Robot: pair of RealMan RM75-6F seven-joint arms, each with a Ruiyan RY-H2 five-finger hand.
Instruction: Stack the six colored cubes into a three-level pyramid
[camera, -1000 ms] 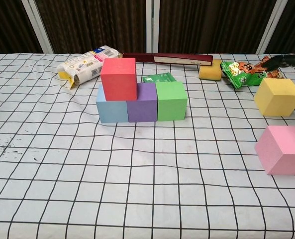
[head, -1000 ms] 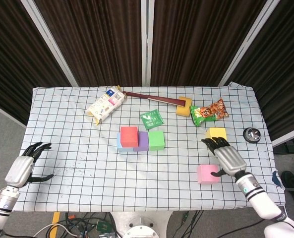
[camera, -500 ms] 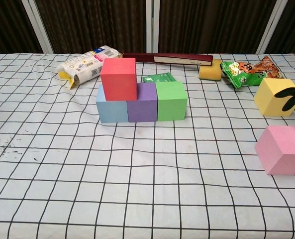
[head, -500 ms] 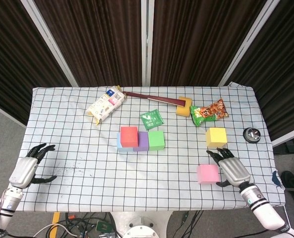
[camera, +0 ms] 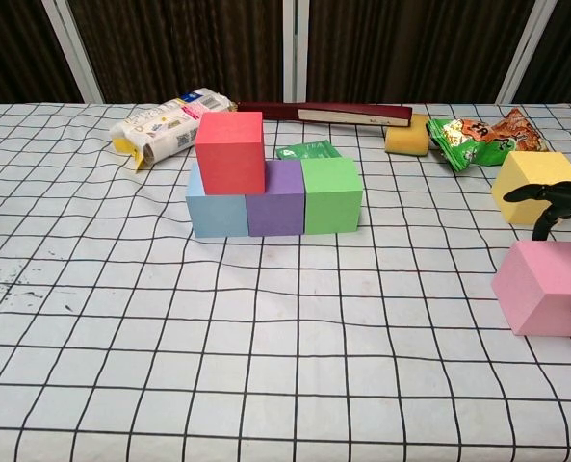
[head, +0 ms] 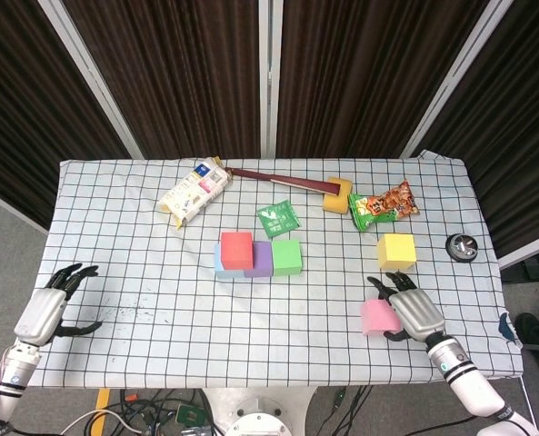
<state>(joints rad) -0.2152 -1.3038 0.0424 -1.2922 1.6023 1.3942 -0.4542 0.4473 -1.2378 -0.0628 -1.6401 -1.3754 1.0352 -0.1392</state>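
Evidently the pink cube (head: 375,318) is being grasped by the right hand (head: 409,309), fingers spread over it; a closed grip cannot be confirmed. Next it must be lifted onto the purple cube (head: 259,259) and green cube (head: 287,256), beside the red cube (head: 236,249). Open and idle lies the left hand (head: 44,309).

six cubes (head: 396,251), two snack packets (head: 384,205), one hammer (head: 338,194), two hands (head: 413,310)

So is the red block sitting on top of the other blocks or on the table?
On top. The red cube rests on the light blue cube and overlaps the purple cube.
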